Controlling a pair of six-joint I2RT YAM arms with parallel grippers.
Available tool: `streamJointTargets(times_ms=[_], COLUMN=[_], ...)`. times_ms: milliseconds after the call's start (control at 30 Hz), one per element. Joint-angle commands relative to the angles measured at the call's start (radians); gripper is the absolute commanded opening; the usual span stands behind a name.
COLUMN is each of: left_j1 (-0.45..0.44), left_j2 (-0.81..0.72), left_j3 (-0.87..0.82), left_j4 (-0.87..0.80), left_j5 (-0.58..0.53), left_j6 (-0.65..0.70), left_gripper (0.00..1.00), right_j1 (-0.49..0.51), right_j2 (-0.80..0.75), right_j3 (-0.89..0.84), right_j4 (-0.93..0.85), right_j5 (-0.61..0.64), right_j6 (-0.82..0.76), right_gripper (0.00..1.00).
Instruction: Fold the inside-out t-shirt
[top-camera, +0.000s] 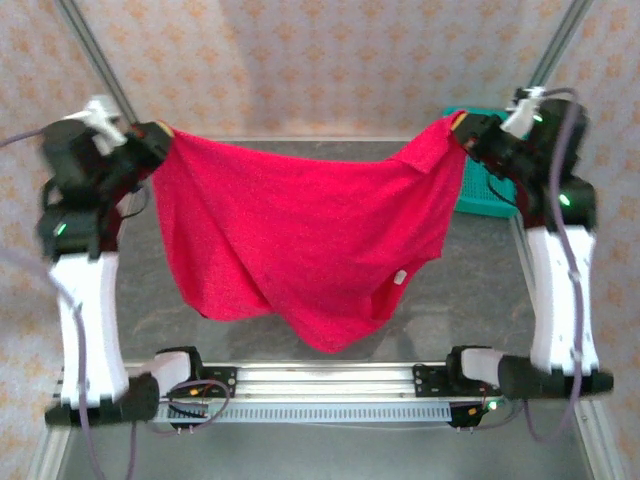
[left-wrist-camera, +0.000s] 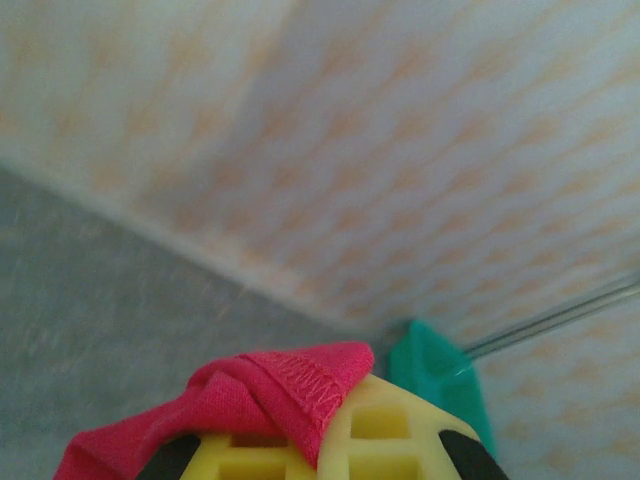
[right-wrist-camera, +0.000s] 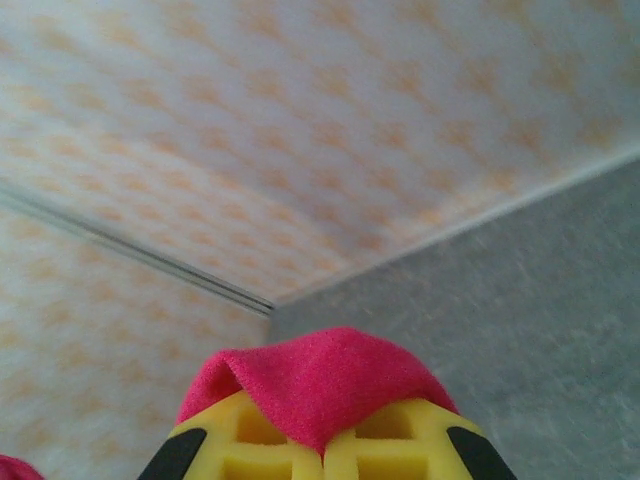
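- Hanging stretched in mid-air, the red t-shirt (top-camera: 300, 235) sagged over the table (top-camera: 480, 290).
- Left gripper (top-camera: 160, 135), at ten o'clock, pinched one corner.
- Right gripper (top-camera: 460, 128), at two o'clock, clamped the other, near the basket (top-camera: 487, 190).

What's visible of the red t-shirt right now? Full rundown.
The bright red soft cloth t-shirt hangs spread between both arms above the grey table. The left gripper is shut on one top corner, the right gripper on the other; the top edge sags between them. A stitched hem shows at the left pinch. A small white tag sits low, nearer the right arm. The lowest fold droops toward the near edge; table contact is unclear.
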Motion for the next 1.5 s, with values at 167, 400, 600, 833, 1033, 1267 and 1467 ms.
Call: streamJointTargets(times_ms=[167, 400, 600, 833, 1033, 1267, 1467], left_j1=[-0.114, -0.185, -0.357, -0.488, -0.482, -0.338, -0.269], left_j2=[0.504, 0.534, 0.197, -0.003, 0.131, 0.415, 0.671], left_j3=[0.014, 0.033, -0.444, -0.798, -0.889, -0.717, -0.378], left_j4=[0.131, -0.161, -0.018, 0.173, 0.295, 0.317, 0.216], left_j5=[-0.139, -0.469, -0.388, -0.278, -0.282, -0.307, -0.385], left_j6=[0.076, 0.245, 0.125, -0.054, -0.086, -0.011, 0.06], left_gripper=[0.48, 0.64, 0.52, 0.51, 0.46, 0.43, 0.41], right_j1=[0.058, 0.163, 0.337, 0.535, 0.537, 0.385, 0.323], right_j2=[0.47, 0.499, 0.319, 0.208, 0.282, 0.498, 0.687], right_j3=[0.017, 0.013, -0.366, -0.668, -0.775, -0.682, -0.333], right_j4=[0.159, -0.06, -0.016, 0.056, 0.183, 0.296, 0.15], right_j5=[0.117, 0.328, 0.294, 0.301, 0.311, 0.307, 0.333], right_j6=[0.039, -0.121, -0.143, -0.065, -0.009, 0.0, -0.084], right_gripper=[0.28, 0.6, 0.58, 0.56, 0.47, 0.36, 0.36])
